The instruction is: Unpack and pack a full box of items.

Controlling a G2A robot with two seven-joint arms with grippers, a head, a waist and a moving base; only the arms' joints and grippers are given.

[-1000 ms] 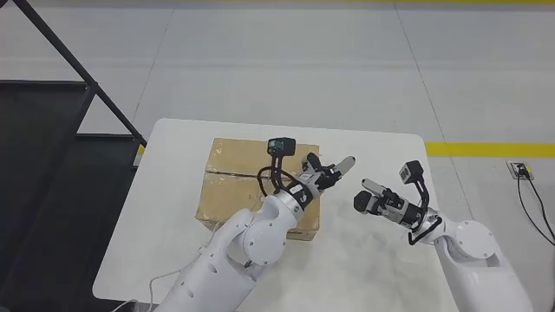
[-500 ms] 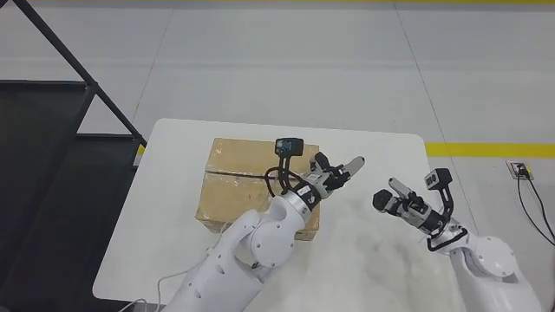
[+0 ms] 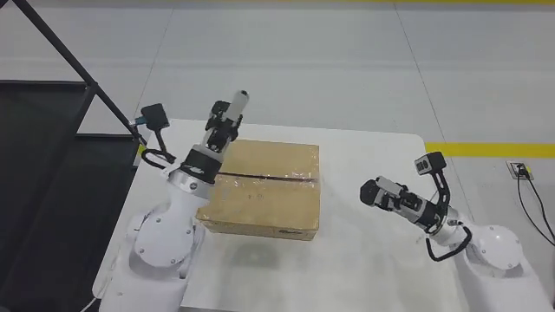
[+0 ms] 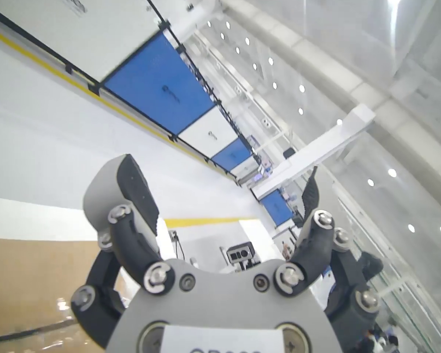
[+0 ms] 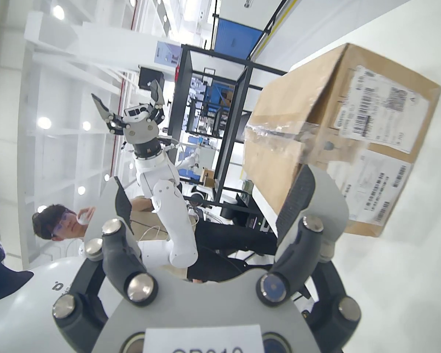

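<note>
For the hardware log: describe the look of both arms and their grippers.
Both arms, left arm and right arm, have glossy white rounded shells with black cables looping to black wrist cameras. The left gripper and right gripper match: grey metal base plate bearing a white label, silver screws, black linkages, grey fingers with black pads.
</note>
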